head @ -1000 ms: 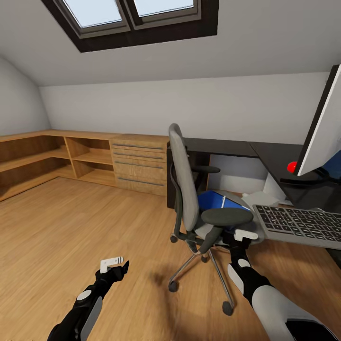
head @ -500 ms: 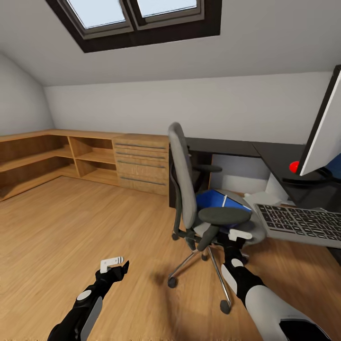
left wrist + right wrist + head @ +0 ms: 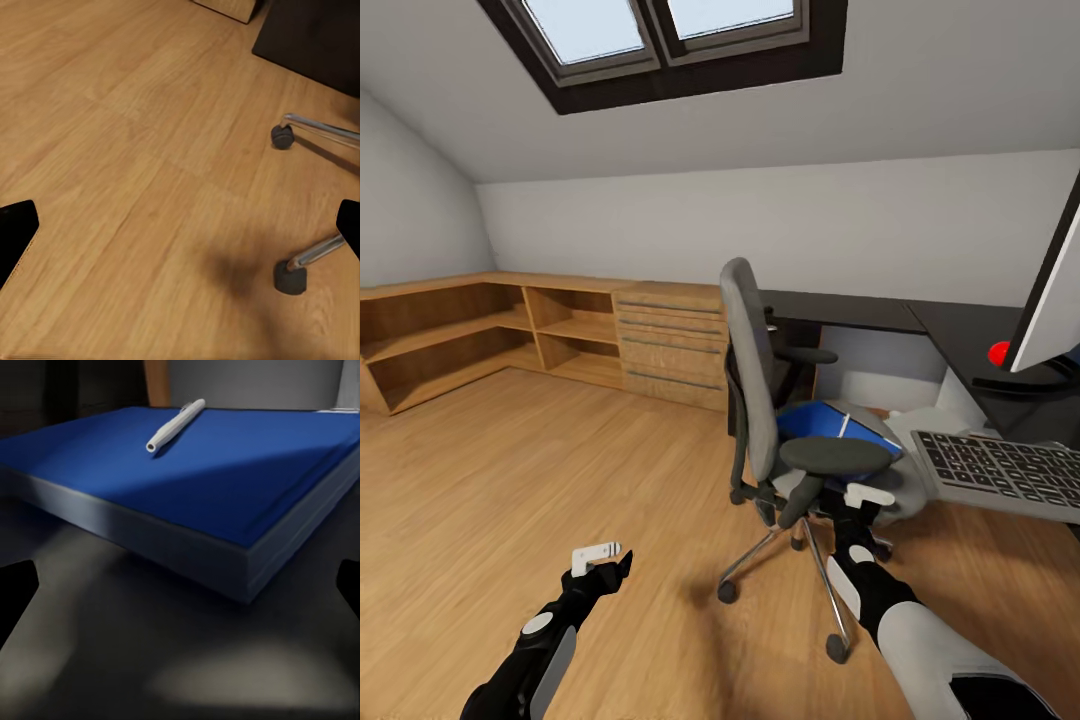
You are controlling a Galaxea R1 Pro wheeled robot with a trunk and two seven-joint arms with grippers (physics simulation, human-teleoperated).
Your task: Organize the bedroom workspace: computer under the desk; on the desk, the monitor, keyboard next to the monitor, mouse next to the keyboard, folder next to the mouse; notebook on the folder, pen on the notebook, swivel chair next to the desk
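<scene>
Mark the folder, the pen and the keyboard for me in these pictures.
folder (image 3: 225,472): right wrist view, on its blue top cover.
pen (image 3: 174,425): right wrist view, mid-barrel, lying on the folder.
keyboard (image 3: 1010,468): head view, on the black keys.

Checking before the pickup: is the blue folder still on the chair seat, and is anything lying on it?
On the seat. The folder lies flat on the swivel chair with the pen on top.
</scene>
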